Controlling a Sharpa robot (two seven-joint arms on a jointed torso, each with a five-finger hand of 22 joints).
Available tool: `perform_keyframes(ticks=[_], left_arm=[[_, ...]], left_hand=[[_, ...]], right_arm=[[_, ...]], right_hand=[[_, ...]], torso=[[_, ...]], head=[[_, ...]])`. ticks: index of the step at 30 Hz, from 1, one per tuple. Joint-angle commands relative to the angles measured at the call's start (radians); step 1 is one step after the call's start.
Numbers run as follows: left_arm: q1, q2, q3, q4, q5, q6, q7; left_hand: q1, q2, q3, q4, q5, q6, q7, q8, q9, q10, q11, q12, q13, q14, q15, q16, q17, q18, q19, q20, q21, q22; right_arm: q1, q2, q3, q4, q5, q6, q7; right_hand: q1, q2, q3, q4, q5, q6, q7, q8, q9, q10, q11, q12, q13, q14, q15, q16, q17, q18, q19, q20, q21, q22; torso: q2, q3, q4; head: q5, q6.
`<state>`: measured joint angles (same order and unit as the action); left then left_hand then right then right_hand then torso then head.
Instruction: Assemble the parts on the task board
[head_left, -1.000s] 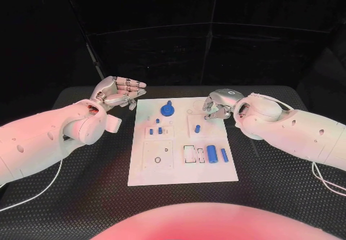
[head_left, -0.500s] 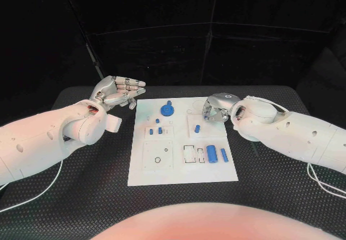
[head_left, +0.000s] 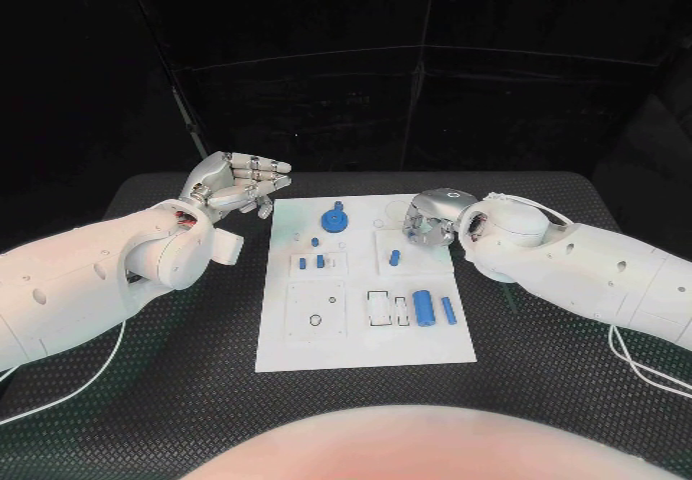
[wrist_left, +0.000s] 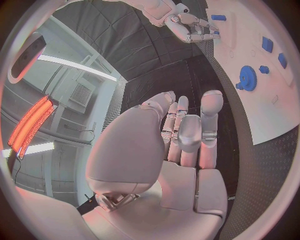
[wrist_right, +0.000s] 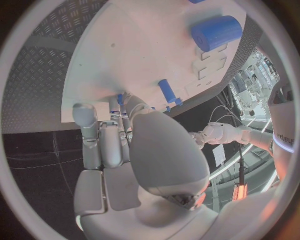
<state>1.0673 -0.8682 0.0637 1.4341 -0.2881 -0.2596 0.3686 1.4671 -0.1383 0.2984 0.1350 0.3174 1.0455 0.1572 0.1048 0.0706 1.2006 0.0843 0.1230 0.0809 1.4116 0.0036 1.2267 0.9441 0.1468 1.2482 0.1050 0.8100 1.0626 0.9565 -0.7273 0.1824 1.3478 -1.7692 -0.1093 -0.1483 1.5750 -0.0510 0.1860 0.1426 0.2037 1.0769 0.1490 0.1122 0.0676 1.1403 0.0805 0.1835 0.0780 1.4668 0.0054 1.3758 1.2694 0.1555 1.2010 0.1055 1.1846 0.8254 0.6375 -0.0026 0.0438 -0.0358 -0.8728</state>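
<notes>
Black textured table set against dark curtain backdrop; beyond, pale ceiling w/ strip lights; glowing orange-red lamp at side.

The right hand hangs above the white task board, fingers stretched toward the board's edge, a small blue part between them; a large blue cylinder lies on the board beside cut-out recesses; a slim blue peg lies close to the fingertips; the dark ribbed table borders the board.
</notes>
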Motion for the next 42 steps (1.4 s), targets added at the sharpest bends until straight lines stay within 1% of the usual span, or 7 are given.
perform_keyframes(ticks=[1,4,6,10,19,32,42], left_arm=[[0.001,0.001,0.001,0.002,0.008,0.000,0.015],[0.001,0.001,0.001,0.002,0.008,0.001,0.013],[0.001,0.001,0.001,0.002,0.008,0.000,0.012],[0.001,0.001,0.001,0.001,0.008,0.000,0.011],[0.001,0.002,0.001,0.000,0.008,0.001,0.010],[0.000,0.001,0.001,-0.003,0.013,0.000,0.008],[-0.001,0.003,0.001,-0.003,0.014,-0.001,0.008]], left_hand=[[-0.004,0.001,0.004,-0.002,-0.004,0.000,0.005,-0.004,-0.002,-0.002,0.004,-0.006,0.001,-0.010,0.000,-0.003,-0.001,0.008,-0.006,0.001,-0.008,-0.002],[-0.004,0.001,0.004,-0.002,-0.004,0.000,0.005,-0.004,-0.002,-0.002,0.004,-0.006,0.001,-0.010,0.000,-0.003,-0.001,0.008,-0.006,0.001,-0.008,-0.002],[-0.004,0.001,0.004,-0.002,-0.004,0.000,0.005,-0.004,-0.002,-0.002,0.004,-0.006,0.001,-0.010,0.000,-0.003,-0.001,0.008,-0.006,0.001,-0.008,-0.002],[-0.004,0.002,0.005,-0.002,-0.004,-0.001,0.006,-0.005,-0.002,-0.003,0.004,-0.006,0.001,-0.011,0.001,-0.003,-0.001,0.008,-0.007,0.002,-0.009,-0.002],[-0.003,0.002,0.006,-0.003,-0.004,-0.001,0.006,-0.005,-0.002,-0.004,0.005,-0.006,0.001,-0.011,0.001,-0.004,-0.002,0.008,-0.008,0.002,-0.010,-0.003],[-0.006,0.003,0.006,-0.002,-0.005,-0.004,0.009,-0.008,-0.003,-0.007,0.007,-0.008,0.000,-0.012,0.003,-0.004,-0.003,0.008,-0.009,0.003,-0.014,-0.005],[-0.006,0.003,0.006,-0.002,-0.005,-0.004,0.009,-0.008,-0.003,-0.007,0.007,-0.008,0.000,-0.012,0.003,-0.004,-0.003,0.008,-0.009,0.003,-0.014,-0.005]], right_arm=[[-0.004,0.004,-0.003,-0.001,-0.013,0.024,-0.012],[-0.005,0.005,-0.003,-0.001,-0.019,0.017,-0.020],[-0.006,0.005,-0.003,0.001,-0.026,0.001,-0.026],[-0.006,-0.002,-0.003,0.013,-0.031,-0.028,-0.029],[-0.007,-0.020,-0.003,0.052,-0.021,-0.081,-0.028],[-0.006,-0.080,-0.001,0.166,0.011,-0.159,-0.038],[-0.006,-0.089,-0.001,0.274,0.041,-0.186,-0.025]], right_hand=[[0.010,-0.003,0.028,-0.007,-0.001,0.011,0.001,-0.005,0.001,0.011,0.000,-0.006,-0.005,0.050,-0.008,0.008,0.002,-0.019,0.005,-0.003,0.010,0.006],[0.013,-0.002,0.054,-0.015,-0.003,0.017,0.000,-0.005,0.002,0.018,0.000,-0.007,-0.007,0.050,-0.009,0.010,0.004,-0.020,0.005,-0.004,0.014,0.010],[0.016,0.002,0.089,-0.027,-0.017,0.028,-0.002,-0.003,0.003,0.030,-0.002,-0.007,-0.008,0.051,-0.012,0.014,0.007,-0.021,0.008,-0.006,0.022,0.020],[0.010,0.002,0.134,-0.043,-0.023,0.039,-0.003,-0.003,0.004,0.044,-0.005,-0.007,-0.008,0.052,-0.013,0.017,0.010,-0.023,0.012,-0.008,0.033,0.034],[-0.050,-0.031,0.241,-0.086,-0.025,0.051,-0.002,-0.012,0.003,0.058,-0.005,-0.019,-0.008,0.052,-0.013,0.023,0.011,-0.024,0.009,-0.008,0.051,0.052],[-0.086,-0.047,0.270,-0.101,-0.025,0.049,0.001,-0.019,0.002,0.056,-0.003,-0.026,-0.008,0.052,-0.010,0.027,0.014,-0.025,0.009,-0.006,0.058,0.060],[-0.090,-0.051,0.276,-0.106,-0.024,0.050,0.000,-0.019,0.003,0.056,-0.003,-0.027,-0.008,0.053,-0.010,0.029,0.016,-0.026,0.010,-0.006,0.060,0.063]], torso=[[0.001,0.0009,-0.0004],[0.001,0.0008,-0.0018],[-0.001,0.0004,-0.0030],[-0.002,0.0009,-0.0016],[-0.001,0.0008,-0.0002],[-0.001,-0.0001,-0.0006],[0.001,-0.0005,0.0003]], head=[[-0.001,0.000],[-0.001,0.000],[-0.002,0.000],[-0.003,0.000],[-0.005,0.000],[-0.006,0.000],[0.013,0.000]])
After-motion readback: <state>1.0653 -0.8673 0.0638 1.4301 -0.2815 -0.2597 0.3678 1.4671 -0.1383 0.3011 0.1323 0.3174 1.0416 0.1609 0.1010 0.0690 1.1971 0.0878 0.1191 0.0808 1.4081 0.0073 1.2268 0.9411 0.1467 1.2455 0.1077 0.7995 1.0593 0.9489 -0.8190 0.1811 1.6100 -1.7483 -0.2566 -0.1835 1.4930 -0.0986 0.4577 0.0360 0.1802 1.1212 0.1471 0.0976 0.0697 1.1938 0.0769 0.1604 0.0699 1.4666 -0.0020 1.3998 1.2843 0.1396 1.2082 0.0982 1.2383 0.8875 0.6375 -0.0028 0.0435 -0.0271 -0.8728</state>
